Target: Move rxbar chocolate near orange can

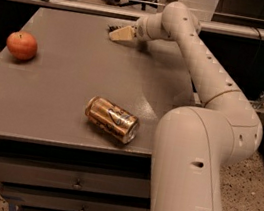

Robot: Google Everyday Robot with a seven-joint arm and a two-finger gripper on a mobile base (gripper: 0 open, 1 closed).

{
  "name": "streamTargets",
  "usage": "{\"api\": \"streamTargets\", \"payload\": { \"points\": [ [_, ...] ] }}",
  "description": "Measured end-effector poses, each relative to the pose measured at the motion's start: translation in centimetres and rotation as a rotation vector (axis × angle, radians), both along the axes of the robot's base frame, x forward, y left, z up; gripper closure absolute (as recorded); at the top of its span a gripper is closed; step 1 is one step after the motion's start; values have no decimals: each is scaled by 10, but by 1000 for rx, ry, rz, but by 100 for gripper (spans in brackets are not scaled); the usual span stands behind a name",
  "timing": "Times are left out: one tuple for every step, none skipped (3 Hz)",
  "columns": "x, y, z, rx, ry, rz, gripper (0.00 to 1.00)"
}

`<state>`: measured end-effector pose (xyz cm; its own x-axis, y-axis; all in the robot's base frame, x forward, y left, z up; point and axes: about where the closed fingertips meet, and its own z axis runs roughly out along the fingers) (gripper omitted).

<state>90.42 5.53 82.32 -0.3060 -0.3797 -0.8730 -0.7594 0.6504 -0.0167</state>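
Observation:
The orange can (112,119) lies on its side near the front edge of the grey table (65,80), golden with a silver rim facing right. My gripper (120,34) is at the far side of the table, low over the surface, with the arm reaching over from the right. A small dark strip (117,24) shows just behind the gripper tip; it may be the rxbar chocolate, mostly hidden by the gripper. The gripper is far from the can, at the opposite edge of the table.
A red-orange apple (21,45) sits near the table's left edge. My arm's large base column (191,174) stands at the front right of the table. Drawers (75,185) are below the tabletop. A chair base and a person's legs are behind the table.

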Motion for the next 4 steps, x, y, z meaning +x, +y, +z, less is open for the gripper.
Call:
{"api": "streamTargets", "payload": {
  "points": [
    [0,0,5,0,0,0,87],
    [0,0,7,0,0,0,100],
    [0,0,8,0,0,0,100],
    [0,0,9,0,0,0,100]
  ]
}}
